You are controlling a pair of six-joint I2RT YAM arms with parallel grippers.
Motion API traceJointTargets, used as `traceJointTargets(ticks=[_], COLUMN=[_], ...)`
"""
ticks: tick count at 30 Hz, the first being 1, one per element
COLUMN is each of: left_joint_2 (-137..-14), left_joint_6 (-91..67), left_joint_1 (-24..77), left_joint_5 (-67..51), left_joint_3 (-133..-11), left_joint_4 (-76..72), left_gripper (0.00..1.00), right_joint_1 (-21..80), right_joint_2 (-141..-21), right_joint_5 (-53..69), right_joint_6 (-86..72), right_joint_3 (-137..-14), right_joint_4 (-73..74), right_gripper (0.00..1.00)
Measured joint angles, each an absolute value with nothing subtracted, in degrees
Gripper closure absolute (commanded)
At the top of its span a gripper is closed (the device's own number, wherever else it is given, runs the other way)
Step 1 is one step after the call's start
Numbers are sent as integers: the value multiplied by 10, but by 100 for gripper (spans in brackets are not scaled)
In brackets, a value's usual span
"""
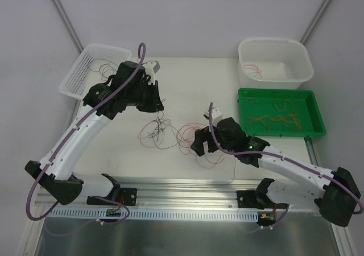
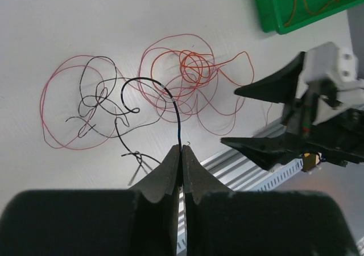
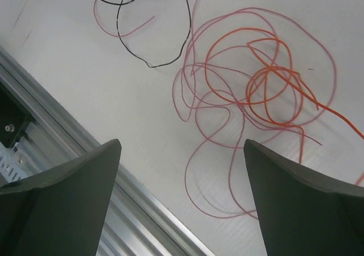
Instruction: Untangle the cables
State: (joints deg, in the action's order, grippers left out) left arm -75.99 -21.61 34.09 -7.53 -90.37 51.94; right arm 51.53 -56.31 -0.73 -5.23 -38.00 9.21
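From above, the cables (image 1: 170, 133) lie tangled on the tabletop (image 1: 193, 79), toward its near edge. Left wrist view: the left claw (image 2: 182, 155) is closed on a black wire (image 2: 180, 125). Right wrist view: the right claw (image 3: 182, 145) stands wide open, empty, above the cables; they seem light and springy, best pinched at a free end.

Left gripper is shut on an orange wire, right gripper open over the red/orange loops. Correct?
No. Left wrist view shows the left gripper shut on a black wire, not orange. The right gripper is open over the red and orange loops.
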Motion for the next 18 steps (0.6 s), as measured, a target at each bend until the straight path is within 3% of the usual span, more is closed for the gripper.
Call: traceJointTargets(ticks=[18], left_joint_2=[-671], left_joint_6=[-234], left_joint_1=[341], left_joint_5=[-91], left_joint_3=[-905], left_joint_4=[513], left_gripper=[100], right_joint_1=[512], right_joint_2=[-997], right_joint_5=[81], right_joint_6=[-92], right_joint_3=[-587], right_joint_4=[-130], right_gripper=[12])
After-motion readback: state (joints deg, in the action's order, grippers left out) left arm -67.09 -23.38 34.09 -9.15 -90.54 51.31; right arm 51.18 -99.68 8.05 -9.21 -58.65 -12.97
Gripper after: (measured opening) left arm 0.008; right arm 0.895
